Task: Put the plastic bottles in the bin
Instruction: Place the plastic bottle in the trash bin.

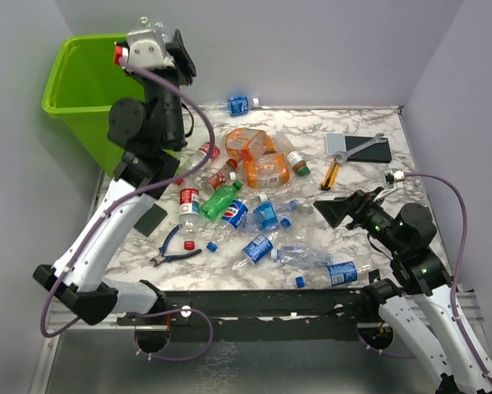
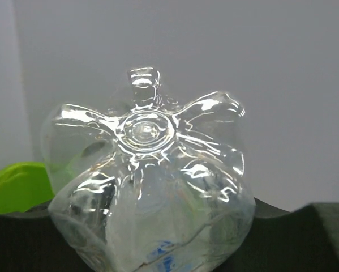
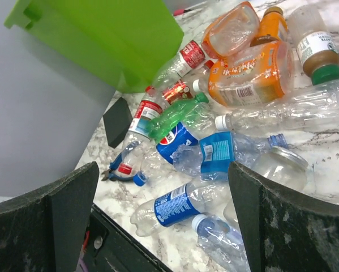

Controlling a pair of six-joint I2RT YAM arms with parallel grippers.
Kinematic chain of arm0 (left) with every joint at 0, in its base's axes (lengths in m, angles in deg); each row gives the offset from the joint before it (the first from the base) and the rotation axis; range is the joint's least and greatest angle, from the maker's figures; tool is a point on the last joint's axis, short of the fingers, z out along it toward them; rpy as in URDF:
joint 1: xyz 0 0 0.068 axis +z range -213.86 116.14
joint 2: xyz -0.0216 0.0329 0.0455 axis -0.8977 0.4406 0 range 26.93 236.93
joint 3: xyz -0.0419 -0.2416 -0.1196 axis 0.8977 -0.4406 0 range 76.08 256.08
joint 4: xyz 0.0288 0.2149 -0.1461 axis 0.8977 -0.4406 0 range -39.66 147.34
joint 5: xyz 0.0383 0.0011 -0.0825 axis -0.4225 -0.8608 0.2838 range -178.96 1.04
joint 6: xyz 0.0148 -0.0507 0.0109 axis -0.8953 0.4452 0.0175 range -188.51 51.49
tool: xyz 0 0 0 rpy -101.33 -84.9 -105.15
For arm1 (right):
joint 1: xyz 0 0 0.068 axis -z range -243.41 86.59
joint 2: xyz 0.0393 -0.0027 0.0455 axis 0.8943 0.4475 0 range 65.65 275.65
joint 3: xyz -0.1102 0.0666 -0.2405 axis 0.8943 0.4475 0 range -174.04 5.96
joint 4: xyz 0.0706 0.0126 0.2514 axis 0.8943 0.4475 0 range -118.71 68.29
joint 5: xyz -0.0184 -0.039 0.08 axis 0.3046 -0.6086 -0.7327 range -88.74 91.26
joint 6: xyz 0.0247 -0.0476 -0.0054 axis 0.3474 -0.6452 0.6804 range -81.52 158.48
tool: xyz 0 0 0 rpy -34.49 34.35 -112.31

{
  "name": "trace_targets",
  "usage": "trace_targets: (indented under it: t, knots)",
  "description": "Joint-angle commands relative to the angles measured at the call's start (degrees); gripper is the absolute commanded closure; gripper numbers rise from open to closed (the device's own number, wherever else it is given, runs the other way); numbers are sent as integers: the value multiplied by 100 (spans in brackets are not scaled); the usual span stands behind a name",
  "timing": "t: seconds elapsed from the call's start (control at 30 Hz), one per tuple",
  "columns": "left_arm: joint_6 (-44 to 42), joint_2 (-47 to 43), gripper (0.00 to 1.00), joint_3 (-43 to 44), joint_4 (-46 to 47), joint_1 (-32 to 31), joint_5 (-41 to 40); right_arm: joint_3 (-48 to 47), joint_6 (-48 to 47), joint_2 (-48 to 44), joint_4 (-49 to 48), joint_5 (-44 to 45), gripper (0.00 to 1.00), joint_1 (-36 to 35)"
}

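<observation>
Pinching a crumpled clear plastic bottle [image 2: 149,147] between half-closed fingers, left gripper [image 2: 163,232] has the tall lime-green plastic bin [image 2: 16,187] leftward; right gripper [image 3: 162,170] gapes empty, scattered bottles [image 3: 175,204] beyond its fingers.

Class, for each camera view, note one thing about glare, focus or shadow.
Left wrist: white glare streaks the ribbed base of the clear bottle, which fills the frame close to the lens. Right wrist: the near pads are dark and soft, while the bottles beyond are sharp. Top external: even light, only soft shadows on the table.
</observation>
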Motion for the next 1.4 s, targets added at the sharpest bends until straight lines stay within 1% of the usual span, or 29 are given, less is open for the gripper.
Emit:
trace_targets:
  t: [0.0,0.13,0.27,0.33,0.5,0.6,0.77,0.93,1.0,1.1,1.2,1.23,1.37]
  knots:
    - [261,492,75,532,-844,1063,-675,256,653,-214,56,474,0,-14]
    - [451,705,75,680,-796,1541,-776,719,1028,-367,-183,263,0,-17]
    - [517,782,76,706,-634,1773,-812,1052,1434,-552,-82,721,0,-55]
    - [475,793,76,689,-501,1823,-807,1172,1489,-596,-90,890,0,-71]
    - [128,936,77,610,-137,1943,-816,1122,1039,-404,-233,393,0,-105]
    - [104,1058,77,446,-47,2053,-832,1087,790,-444,-198,108,0,-112]
    - [667,1214,76,82,-316,2343,-791,935,318,-477,147,3,0,-119]
    - [1284,1397,75,-52,-625,2761,-677,682,14,-477,507,84,0,-138]
    - [1517,1516,69,40,-995,2843,-515,647,-31,-460,525,90,0,-149]
    - [1740,1669,48,242,-1514,2860,-250,633,-93,-433,493,164,0,-160]
    - [1758,1640,27,276,-1692,2860,-80,513,-264,-419,569,352,0,-162]
    - [1742,1611,21,290,-1691,2860,-106,444,-319,-404,596,399,0,-162]
    - [1703,1453,5,507,-1744,2846,-118,301,-438,-317,639,467,0,-180]
